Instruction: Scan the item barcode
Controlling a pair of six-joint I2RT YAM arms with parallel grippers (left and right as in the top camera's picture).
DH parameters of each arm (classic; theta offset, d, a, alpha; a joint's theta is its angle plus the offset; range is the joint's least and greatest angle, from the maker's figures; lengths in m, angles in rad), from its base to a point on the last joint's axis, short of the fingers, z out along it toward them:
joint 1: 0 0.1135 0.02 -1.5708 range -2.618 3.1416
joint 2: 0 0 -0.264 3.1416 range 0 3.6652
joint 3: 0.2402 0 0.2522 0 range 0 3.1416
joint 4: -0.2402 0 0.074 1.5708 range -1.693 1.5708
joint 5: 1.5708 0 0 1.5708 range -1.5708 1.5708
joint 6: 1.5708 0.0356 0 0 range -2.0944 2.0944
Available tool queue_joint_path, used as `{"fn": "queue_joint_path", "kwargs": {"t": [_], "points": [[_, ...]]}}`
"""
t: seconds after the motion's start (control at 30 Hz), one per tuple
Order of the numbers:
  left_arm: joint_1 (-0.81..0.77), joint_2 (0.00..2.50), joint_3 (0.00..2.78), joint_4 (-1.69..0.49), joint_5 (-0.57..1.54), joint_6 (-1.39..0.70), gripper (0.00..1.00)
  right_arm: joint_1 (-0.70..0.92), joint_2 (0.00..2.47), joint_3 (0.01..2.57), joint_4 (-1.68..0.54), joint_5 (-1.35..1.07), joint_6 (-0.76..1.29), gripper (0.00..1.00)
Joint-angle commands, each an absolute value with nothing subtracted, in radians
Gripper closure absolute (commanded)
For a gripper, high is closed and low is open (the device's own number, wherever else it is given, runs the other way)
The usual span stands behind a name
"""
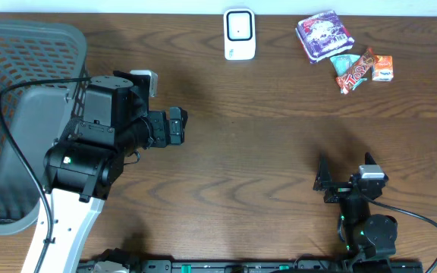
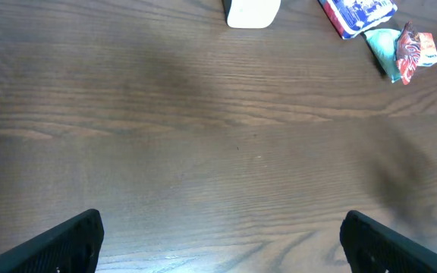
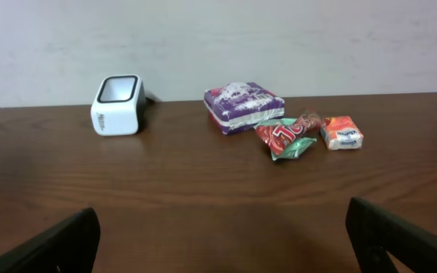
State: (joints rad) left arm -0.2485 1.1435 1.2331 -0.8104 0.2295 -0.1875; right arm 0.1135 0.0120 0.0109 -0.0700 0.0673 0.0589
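Observation:
A white barcode scanner (image 1: 240, 34) (image 3: 117, 105) stands at the back middle of the wooden table. To its right lie a purple packet (image 1: 324, 35) (image 3: 243, 106), a red and teal snack wrapper (image 1: 353, 70) (image 3: 288, 135) and a small orange box (image 1: 383, 68) (image 3: 341, 132). My left gripper (image 1: 179, 126) (image 2: 222, 250) hovers open over bare wood left of centre, far from the items. Near the front edge my right gripper (image 1: 345, 168) (image 3: 222, 243) is open too, facing the items from a distance. Neither holds anything.
A grey plastic basket (image 1: 29, 45) fills the left end of the table, beside the left arm. The left wrist view catches the scanner (image 2: 253, 12) and the packets (image 2: 357, 14) at its top edge. A pale wall rises behind the table.

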Motion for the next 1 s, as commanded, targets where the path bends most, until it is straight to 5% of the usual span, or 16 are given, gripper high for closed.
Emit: {"fn": "queue_joint_path", "kwargs": {"t": [0.0, 0.97], "points": [[-0.245, 1.143, 1.250, -0.811, 0.220, -0.196, 0.01, 0.120, 0.005, 0.005, -0.072, 0.060, 0.074, 0.01], [-0.245, 1.143, 1.250, -0.811, 0.220, -0.196, 0.01, 0.119, 0.005, 0.006, -0.070, 0.051, 0.074, 0.01]]}}
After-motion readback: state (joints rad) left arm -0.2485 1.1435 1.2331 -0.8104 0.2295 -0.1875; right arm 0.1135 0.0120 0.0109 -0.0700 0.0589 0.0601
